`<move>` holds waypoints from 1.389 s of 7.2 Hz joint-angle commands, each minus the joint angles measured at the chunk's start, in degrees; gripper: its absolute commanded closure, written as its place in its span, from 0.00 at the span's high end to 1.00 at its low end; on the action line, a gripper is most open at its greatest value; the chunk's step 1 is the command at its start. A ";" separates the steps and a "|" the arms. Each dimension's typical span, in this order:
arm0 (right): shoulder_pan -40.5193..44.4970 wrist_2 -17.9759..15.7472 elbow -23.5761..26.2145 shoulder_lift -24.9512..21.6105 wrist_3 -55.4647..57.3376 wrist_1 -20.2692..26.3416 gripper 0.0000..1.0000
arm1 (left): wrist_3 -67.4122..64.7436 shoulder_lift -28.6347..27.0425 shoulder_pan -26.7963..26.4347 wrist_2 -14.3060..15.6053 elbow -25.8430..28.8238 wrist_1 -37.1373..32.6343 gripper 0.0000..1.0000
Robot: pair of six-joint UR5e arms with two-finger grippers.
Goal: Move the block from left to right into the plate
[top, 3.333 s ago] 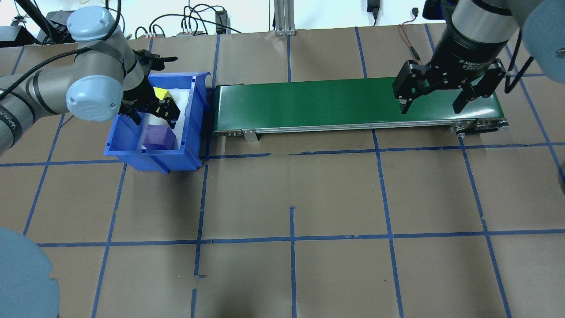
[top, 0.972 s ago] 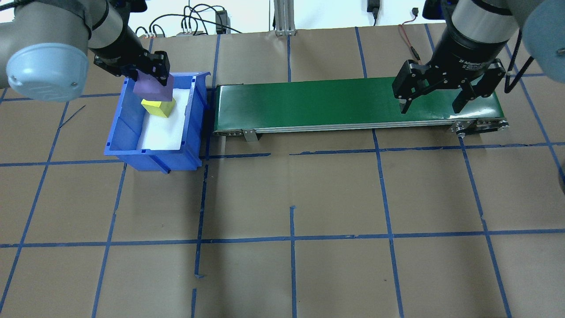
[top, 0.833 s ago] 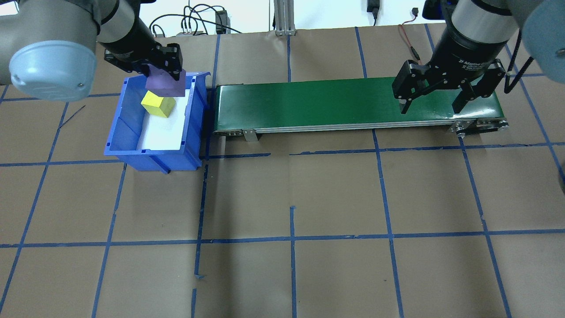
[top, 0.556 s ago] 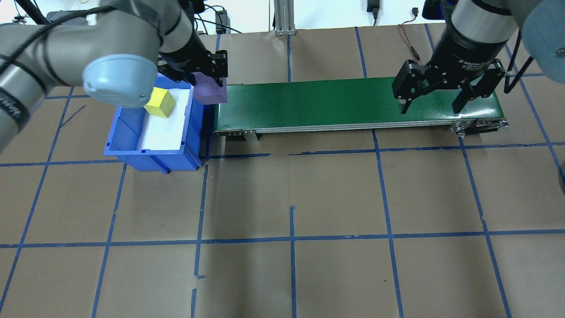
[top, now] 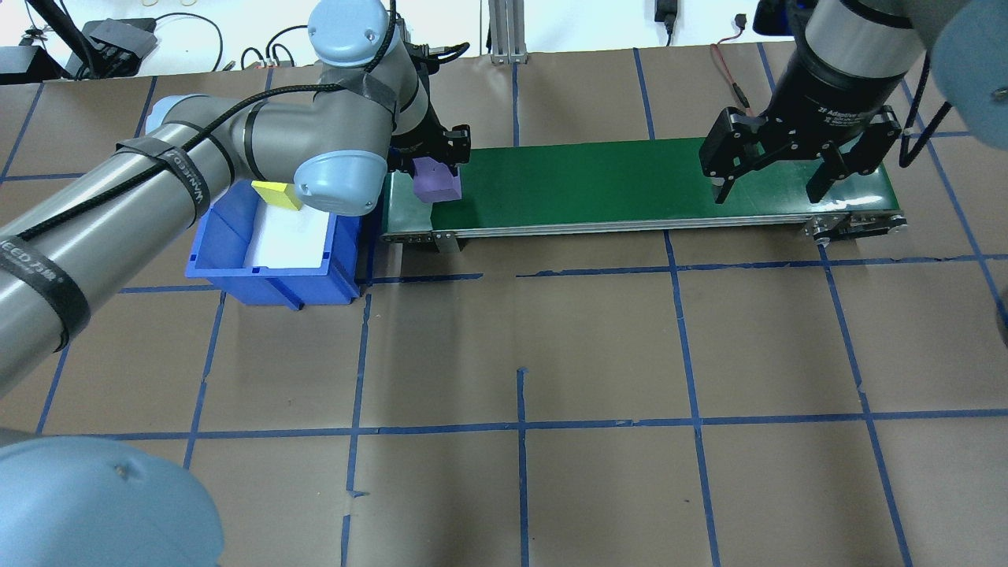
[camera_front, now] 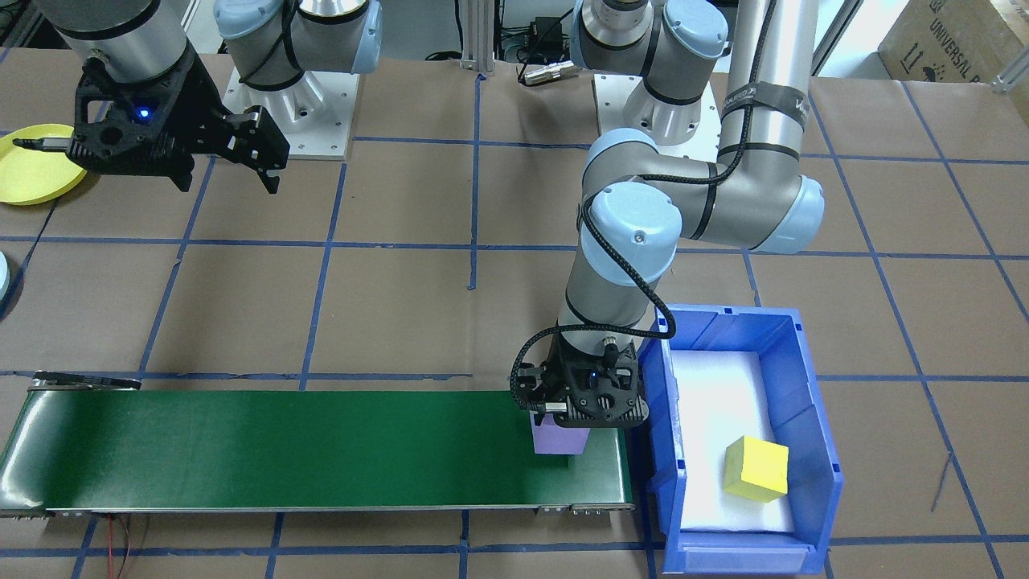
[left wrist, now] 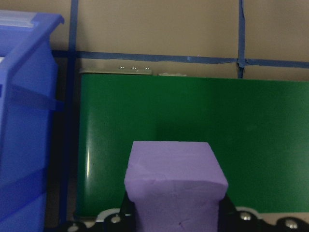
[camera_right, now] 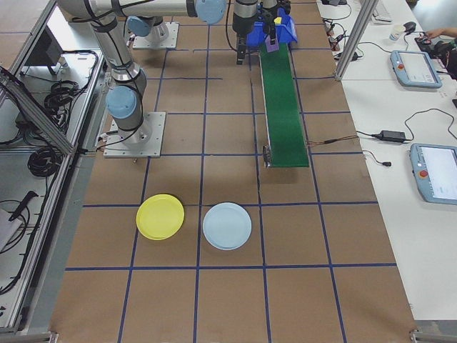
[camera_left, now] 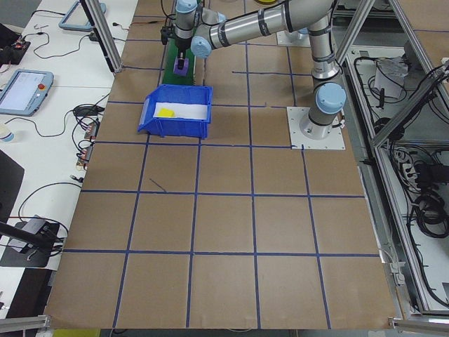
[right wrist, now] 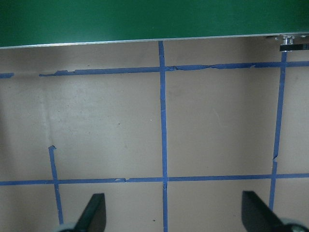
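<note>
A purple block is held at the left end of the green conveyor belt, with my left gripper shut on it. The left wrist view shows the block low over the belt; whether it touches I cannot tell. A yellow block lies in the blue bin. Over the table in front of the belt my right gripper hangs open, with nothing between its fingers. The yellow plate lies on the table beyond the belt's right end, also at the front-facing view's left edge as the plate.
A light blue plate lies beside the yellow one. The bin stands hard against the belt's left end. Brown paper with blue tape lines covers the table. Cables and a metal post run along the far edge.
My left gripper lifted the purple block out of the blue bin and carried it right, down over the belt's left end. The yellow block stayed in the bin. The right arm has not moved.
</note>
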 commanded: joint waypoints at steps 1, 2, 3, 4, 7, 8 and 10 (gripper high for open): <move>0.00 0.09 -0.05 0.00 0.05 -0.06 1.00 | -0.02 -0.71 0.05 0.03 1.31 0.72 1.00; 0.00 0.09 0.03 0.00 -0.03 -0.06 1.00 | 0.16 -0.10 0.05 0.47 1.67 0.72 1.00; 0.00 0.09 -0.05 0.09 0.05 -0.06 1.00 | 0.33 1.30 0.31 0.73 3.15 0.02 1.00; 0.00 0.00 0.03 0.09 -0.03 -0.06 1.00 | 2.25 3.05 1.62 0.74 4.73 -2.68 1.00; -0.09 0.09 0.03 0.00 0.05 -0.06 1.00 | 17.26 5.71 16.09 0.04 5.71 -9.71 1.00; -0.09 -0.09 0.03 0.00 -0.03 -0.06 1.00 | 26.17 4.58 18.22 0.21 5.19 -9.22 1.00; -1.14 -0.26 -0.14 0.26 -0.03 -1.80 1.00 | 30.64 1.15 19.21 0.21 4.57 -7.90 1.00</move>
